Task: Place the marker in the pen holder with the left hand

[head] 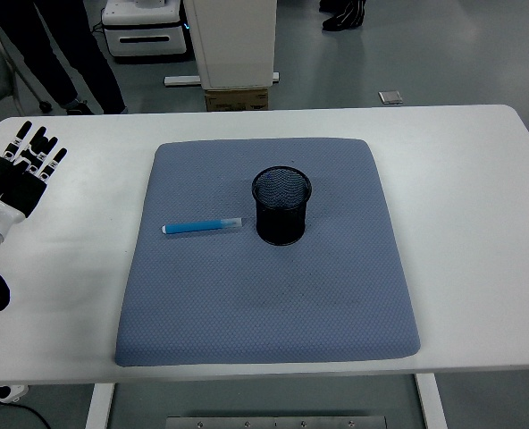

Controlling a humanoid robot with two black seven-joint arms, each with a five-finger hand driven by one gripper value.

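From the head view, a white counter (479, 223) carries a square blue-grey padded fabric mat (264, 295), laid flat in the middle, presumably to give the things a soft, non-slip bed and to mark out the working area. On the mat's far half stands a black round wire-mesh pen holder (281, 206), upright with its open mouth facing up, which is how it must stand if anything is to be dropped in from above. It looks empty, though the mesh is dark and I cannot be sure of its bottom.

Just to the left of the holder, close to it but apart, lies a slim blue marker with a pale cap (203, 227). It rests flat on the mat, its length running left to right, the pale end pointing toward the holder. Lying on that side, it is on the way for an arm coming in from the left.

The robot's left hand (20, 170) is at the far left of the counter, well apart from the marker and off the mat. Its fingers (41, 143) are stretched out and released, holding nothing, pointing away toward the far edge. The right arm does not show.

Judging from this, the task has not yet begun: the marker is untouched and must first be reached, pinched along its barrel and tipped upright over the holder.
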